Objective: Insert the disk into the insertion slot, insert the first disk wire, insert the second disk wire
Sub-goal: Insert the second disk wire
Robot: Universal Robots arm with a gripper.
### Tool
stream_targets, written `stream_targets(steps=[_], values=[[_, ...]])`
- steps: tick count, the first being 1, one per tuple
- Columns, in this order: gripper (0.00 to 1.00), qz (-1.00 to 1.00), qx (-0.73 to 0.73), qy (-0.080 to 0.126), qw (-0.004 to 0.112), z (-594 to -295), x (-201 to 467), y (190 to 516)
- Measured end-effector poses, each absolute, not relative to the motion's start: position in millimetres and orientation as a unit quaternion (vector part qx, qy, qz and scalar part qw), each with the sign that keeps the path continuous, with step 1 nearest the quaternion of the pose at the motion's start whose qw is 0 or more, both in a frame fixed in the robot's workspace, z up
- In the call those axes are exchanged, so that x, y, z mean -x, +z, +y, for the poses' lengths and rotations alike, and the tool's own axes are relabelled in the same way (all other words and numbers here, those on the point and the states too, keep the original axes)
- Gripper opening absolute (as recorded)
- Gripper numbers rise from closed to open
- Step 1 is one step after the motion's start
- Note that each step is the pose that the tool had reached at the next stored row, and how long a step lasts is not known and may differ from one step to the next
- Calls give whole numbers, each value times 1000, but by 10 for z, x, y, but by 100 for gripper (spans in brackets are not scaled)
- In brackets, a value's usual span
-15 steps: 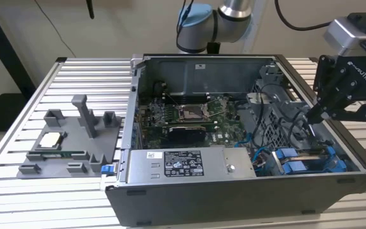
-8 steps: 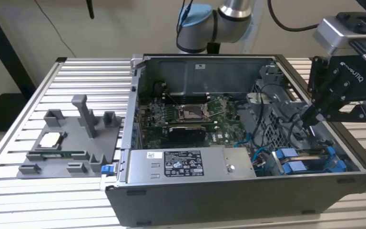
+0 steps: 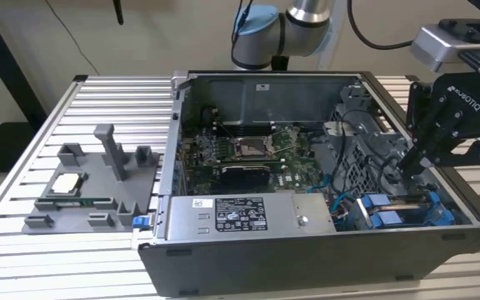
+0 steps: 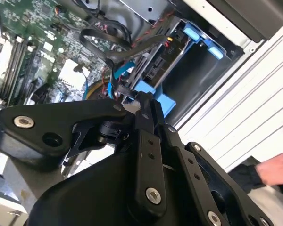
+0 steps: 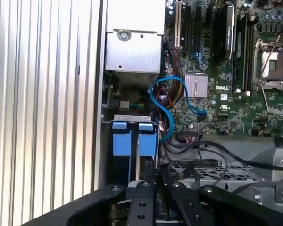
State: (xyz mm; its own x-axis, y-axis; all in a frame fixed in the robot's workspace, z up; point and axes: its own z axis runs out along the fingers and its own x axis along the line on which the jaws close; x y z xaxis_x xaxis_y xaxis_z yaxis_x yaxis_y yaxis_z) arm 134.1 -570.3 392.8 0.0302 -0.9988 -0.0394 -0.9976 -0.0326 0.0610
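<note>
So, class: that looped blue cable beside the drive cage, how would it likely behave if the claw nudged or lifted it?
The blue cable arcs in a loose loop, so it would probably flex and sag instead of holding shape. It looks thin, so likely light. Its ends seem to run toward the motherboard and the cage, so a pull would probably meet resistance and could strain a connector.

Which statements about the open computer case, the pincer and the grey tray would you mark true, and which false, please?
1. The pincer reaches into the computer case at the exterior view's right. True.
2. The case is closed. False: it is open, with the green motherboard visible.
3. Blue carriers sit in the case below the pincer. True.
4. The grey tray lies at the exterior view's right of the case. False: it lies at the left.
</note>
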Motion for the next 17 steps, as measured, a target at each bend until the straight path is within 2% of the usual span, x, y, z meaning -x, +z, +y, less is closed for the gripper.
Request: stream_targets(steps=[17], values=[[16,-695,-718,-34,10,-5703,-1341,3889]])
